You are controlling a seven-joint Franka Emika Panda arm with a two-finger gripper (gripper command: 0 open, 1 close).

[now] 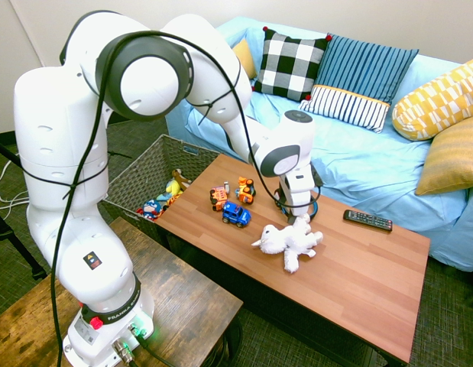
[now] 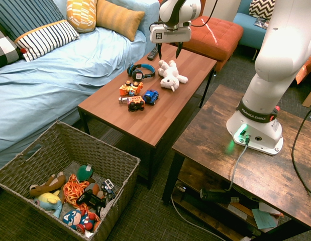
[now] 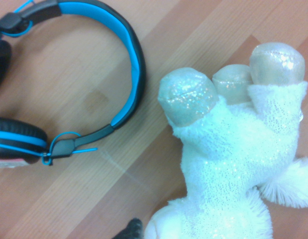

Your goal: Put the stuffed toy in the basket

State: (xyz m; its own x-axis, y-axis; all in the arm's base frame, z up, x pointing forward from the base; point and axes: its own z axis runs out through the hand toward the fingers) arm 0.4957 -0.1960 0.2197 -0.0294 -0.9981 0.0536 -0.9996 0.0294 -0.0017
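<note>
From the second exterior view, nearest me I have one dark grey woven basket (image 2: 126, 168), with what I take to be at least six toys inside, though the pile hides some. One is a red-and-blue figure (image 2: 80, 220), another a green ball (image 2: 84, 172).

Beyond it stands one wooden coffee table (image 2: 145, 125). On it I count two orange toy vehicles (image 2: 136, 103) (image 2: 130, 89) and one blue toy car (image 2: 151, 96), then one pair of headphones (image 2: 141, 72). The one white stuffed toy (image 2: 170, 76) lies on the tabletop near the headphones, outside the basket. One remote (image 2: 153, 52) is farther along. The first exterior view gives me six cushions (image 1: 289, 63) on one sofa (image 1: 343, 153).

My arm (image 1: 213, 69) arches high and reaches over the table, wrist turned down. The gripper (image 2: 170, 54) points downward by the stuffed toy, jaws wide apart, holding nothing.
</note>
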